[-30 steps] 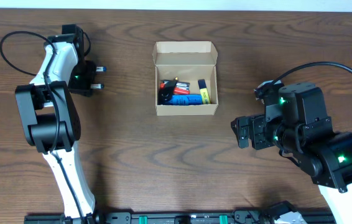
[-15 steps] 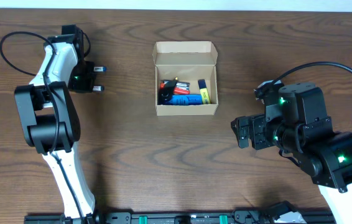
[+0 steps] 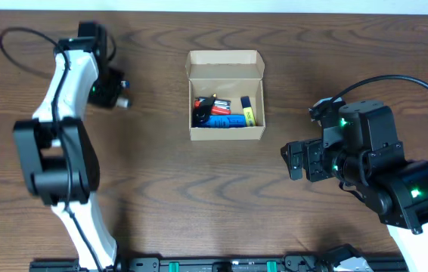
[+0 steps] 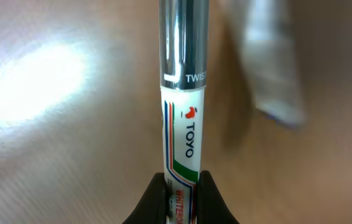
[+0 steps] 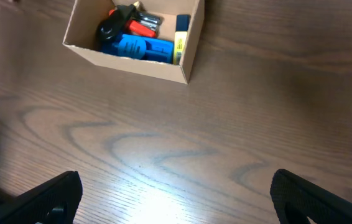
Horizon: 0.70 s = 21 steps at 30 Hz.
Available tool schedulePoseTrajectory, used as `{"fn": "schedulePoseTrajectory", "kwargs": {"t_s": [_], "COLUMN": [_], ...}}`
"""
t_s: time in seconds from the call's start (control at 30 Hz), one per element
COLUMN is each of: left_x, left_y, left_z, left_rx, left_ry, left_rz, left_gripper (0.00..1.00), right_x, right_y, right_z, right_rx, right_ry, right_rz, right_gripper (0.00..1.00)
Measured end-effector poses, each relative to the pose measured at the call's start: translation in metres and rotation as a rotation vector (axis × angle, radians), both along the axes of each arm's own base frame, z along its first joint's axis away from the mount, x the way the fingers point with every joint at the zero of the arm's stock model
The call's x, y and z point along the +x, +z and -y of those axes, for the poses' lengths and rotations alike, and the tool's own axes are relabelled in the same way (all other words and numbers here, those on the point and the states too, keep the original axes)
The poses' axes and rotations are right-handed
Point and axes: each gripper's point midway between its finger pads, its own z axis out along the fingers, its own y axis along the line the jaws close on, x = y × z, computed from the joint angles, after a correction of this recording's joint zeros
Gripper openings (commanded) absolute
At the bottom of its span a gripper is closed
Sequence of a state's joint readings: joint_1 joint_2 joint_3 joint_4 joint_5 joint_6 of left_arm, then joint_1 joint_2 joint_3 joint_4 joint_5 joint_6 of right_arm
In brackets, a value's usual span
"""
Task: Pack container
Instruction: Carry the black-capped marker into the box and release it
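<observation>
Two arms work over a dark wood counter. The left arm reaches toward the far left part of the counter, and the right arm sits at the near right.

The right jaws stand wide open and hold nothing. Their dark fingertips show at the bottom corners of the right wrist view, with bare counter between them and the box farther ahead.

The left jaws are closed on a pen, well apart from the box and to its left.

The box, plain tan cardboard, stands near the middle of the counter between the two arms. It is open, its flap lid raised on the far side. Inside, packed toward the near wall, lie a blue item, a yellow marker against the right wall, and a few red and black pieces at the left.

The pen has a white barrel printed "TOYO" with red and green stripes and a shiny chrome upper part marked "TWIST". The jaws pinch its lower end, and it lies across the wrist camera's view above the counter.
</observation>
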State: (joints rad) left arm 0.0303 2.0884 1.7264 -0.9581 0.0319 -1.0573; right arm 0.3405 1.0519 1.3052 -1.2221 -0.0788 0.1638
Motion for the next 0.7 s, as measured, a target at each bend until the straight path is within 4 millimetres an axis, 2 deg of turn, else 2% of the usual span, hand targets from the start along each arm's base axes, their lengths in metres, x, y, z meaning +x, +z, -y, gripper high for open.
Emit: {"fn": "schedulePoseTrajectory", "kwargs": {"t_s": [0.1,0.17,0.27,0.4,0.47,0.63,0.7], "left_x": [0.019,0.025,0.025,0.014,0.005,-0.02,-0.026], "left_y": [0.062,0.095,0.123,0.124,0.123,0.12,0.117], "left_z": [0.031,0.057,0.098,0.152,0.181,0.234,0.247], "left_rx": [0.058,0.096,0.151,0.188,0.235,0.406,0.483], "left_ry": [-0.211,-0.36,-0.608,-0.963,-1.209,-1.808,-2.014], "left_rz": [0.2,0.305,0.396,0.419,0.427,0.45,0.45], "left_gripper": [0.06,0.06,0.06,0.06,0.06,0.06,0.06], "right_x": [0.0,0.0,0.0,0.0,0.0,0.0,0.0], "right_y": [0.0,0.0,0.0,0.0,0.0,0.0,0.0], "right_z": [0.0,0.0,0.0,0.0,0.0,0.0,0.0], "right_rx": [0.0,0.0,0.0,0.0,0.0,0.0,0.0], "right_ry": [0.0,0.0,0.0,0.0,0.0,0.0,0.0], "right_rz": [-0.001,0.0,0.0,0.0,0.0,-0.001,0.0], "right_gripper": [0.99,0.99,0.99,0.99,0.99,0.99,0.99]}}
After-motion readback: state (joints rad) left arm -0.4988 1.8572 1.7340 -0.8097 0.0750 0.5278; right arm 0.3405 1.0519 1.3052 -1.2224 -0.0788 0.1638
